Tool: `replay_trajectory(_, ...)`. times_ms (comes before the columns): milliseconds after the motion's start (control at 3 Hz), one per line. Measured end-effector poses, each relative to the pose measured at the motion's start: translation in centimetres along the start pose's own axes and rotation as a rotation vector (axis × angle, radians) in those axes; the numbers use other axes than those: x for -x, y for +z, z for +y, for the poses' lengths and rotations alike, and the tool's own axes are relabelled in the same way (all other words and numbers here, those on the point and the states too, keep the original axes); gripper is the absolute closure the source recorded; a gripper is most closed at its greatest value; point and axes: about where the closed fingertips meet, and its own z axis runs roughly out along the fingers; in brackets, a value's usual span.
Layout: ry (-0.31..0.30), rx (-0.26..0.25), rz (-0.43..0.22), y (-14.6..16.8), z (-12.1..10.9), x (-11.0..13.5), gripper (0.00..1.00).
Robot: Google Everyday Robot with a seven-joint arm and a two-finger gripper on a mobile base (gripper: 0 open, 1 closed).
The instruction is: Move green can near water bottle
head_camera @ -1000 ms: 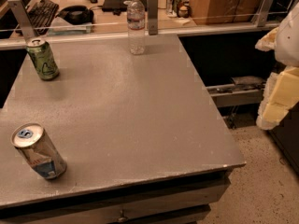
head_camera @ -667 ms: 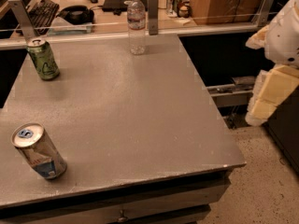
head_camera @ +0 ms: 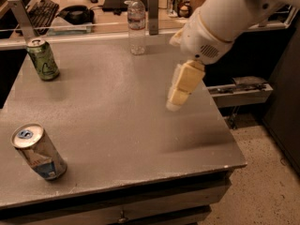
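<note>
The green can (head_camera: 43,59) stands upright near the table's far left edge. The water bottle (head_camera: 136,23) stands upright at the far middle of the table, with a white cap and pale label. My gripper (head_camera: 180,89) hangs from the white arm over the right part of the table, well to the right of the can and nearer than the bottle. It touches nothing and holds nothing.
A silver-and-blue can (head_camera: 37,152) stands upright at the front left of the grey table (head_camera: 117,125). A metal post (head_camera: 153,13) and rail run behind the table, with a keyboard (head_camera: 42,8) and desk items beyond. The table's right edge drops to the floor.
The arm has swung in from the right edge of the view to over the table's right part. The cans and bottle have not moved.
</note>
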Motion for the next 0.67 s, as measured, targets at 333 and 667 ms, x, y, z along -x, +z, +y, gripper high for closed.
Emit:
replay_trajectory(333, -0.054, 0.024, -0.160, 4.89, -1.44, 8.74, 0.00)
replay_trajectory(667, -0.059, 0.025, -0.172, 5.21, -1.62, 9.18, 0.00)
